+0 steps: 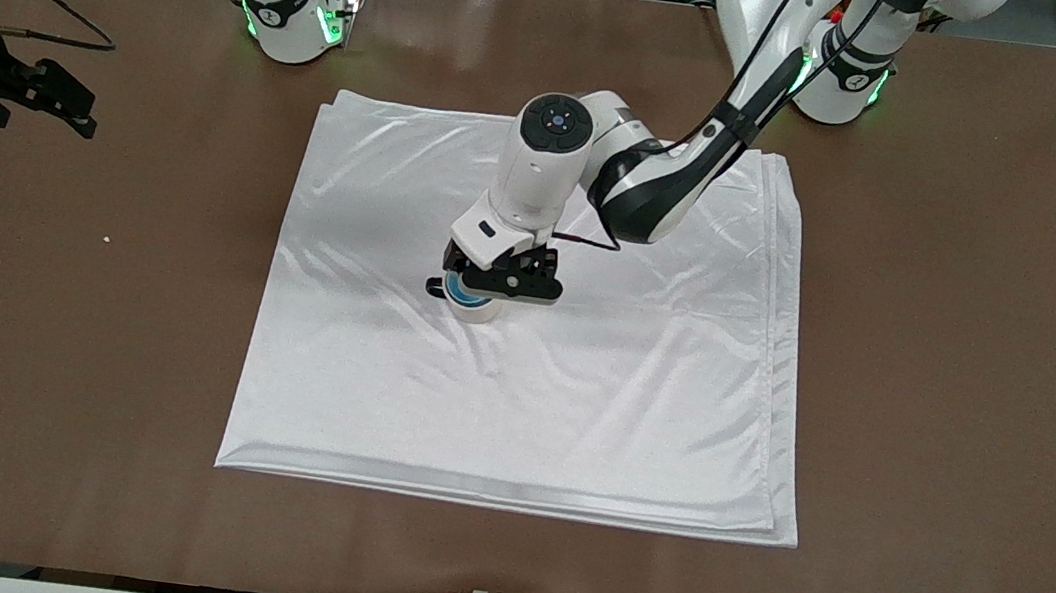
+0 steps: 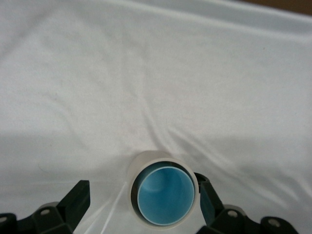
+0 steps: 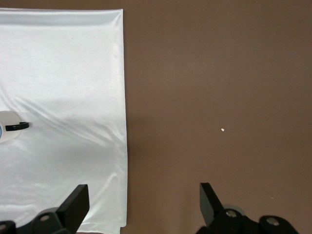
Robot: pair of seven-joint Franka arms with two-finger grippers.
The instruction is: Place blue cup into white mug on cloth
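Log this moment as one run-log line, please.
blue cup: nested in white mug on cloth | left gripper: open, above mug | right gripper: open, waiting over bare table

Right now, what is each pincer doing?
Left pincer: open, above the blue cup nested in the white mug, holding nothing.
Right pincer: open, empty, waiting over bare table.

- The cloth (image 3: 63, 112), shiny white and wrinkled, lies flat on the brown counter (image 3: 219, 73), one straight edge and a corner in sight.
- The white mug (image 3: 7, 132) stands on the cloth, well in from that edge, only partly in sight, its black handle pointing toward the edge.
- A tiny white speck (image 3: 223, 130) lies on the bare counter, well apart from the cloth.
- The right gripper (image 3: 144, 204) hangs with fingers spread wide over the cloth's edge, holding nothing.
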